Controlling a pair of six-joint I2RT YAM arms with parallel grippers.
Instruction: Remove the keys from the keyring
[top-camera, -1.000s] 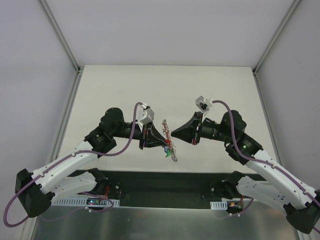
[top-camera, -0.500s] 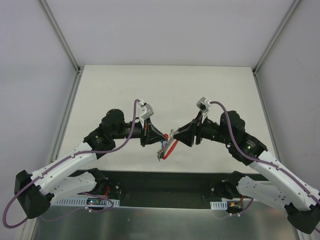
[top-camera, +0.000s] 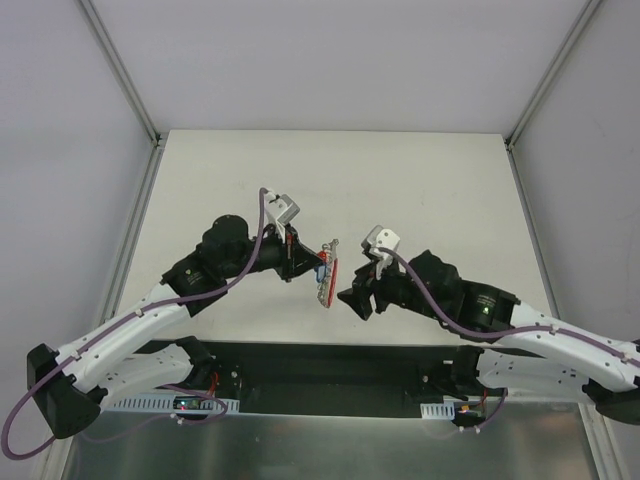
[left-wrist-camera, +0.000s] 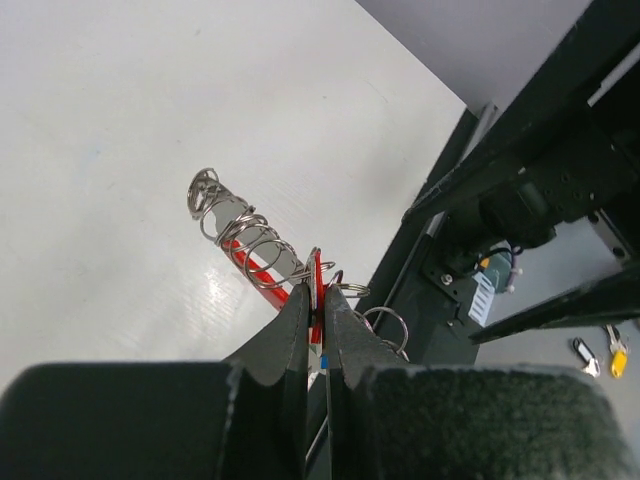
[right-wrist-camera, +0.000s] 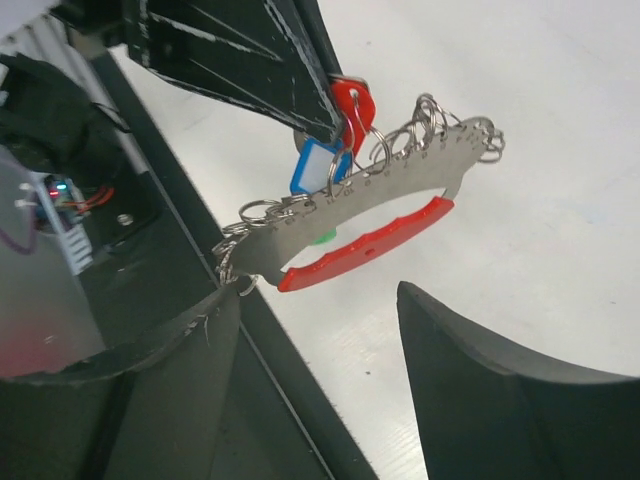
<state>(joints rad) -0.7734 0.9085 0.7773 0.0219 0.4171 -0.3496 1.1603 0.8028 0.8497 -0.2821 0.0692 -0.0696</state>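
Observation:
My left gripper (top-camera: 312, 262) (left-wrist-camera: 312, 290) is shut on a red-headed key (right-wrist-camera: 347, 100) and holds it above the table. The keyring (top-camera: 328, 276) (right-wrist-camera: 365, 240), a curved silver strip with a red band and several wire rings (left-wrist-camera: 250, 240), hangs from that key. A blue tag (right-wrist-camera: 312, 166) dangles beside the key, and a bit of green shows behind the strip. My right gripper (top-camera: 352, 297) (right-wrist-camera: 315, 300) is open just below and to the right of the keyring. Nothing lies between its fingers, though one fingertip (right-wrist-camera: 222, 303) is close to the strip's ringed end.
The white table (top-camera: 400, 180) lies under both arms. A black base rail (top-camera: 330, 365) runs along its near edge, right beneath the keyring. Metal frame posts (top-camera: 135, 95) rise at the back corners. Loose tagged keys (left-wrist-camera: 598, 352) lie below table level beyond the rail.
My right gripper has opened, let go of the keyring and dropped back toward the near edge. The left gripper, still shut, has kept the keyring, which has swung round.

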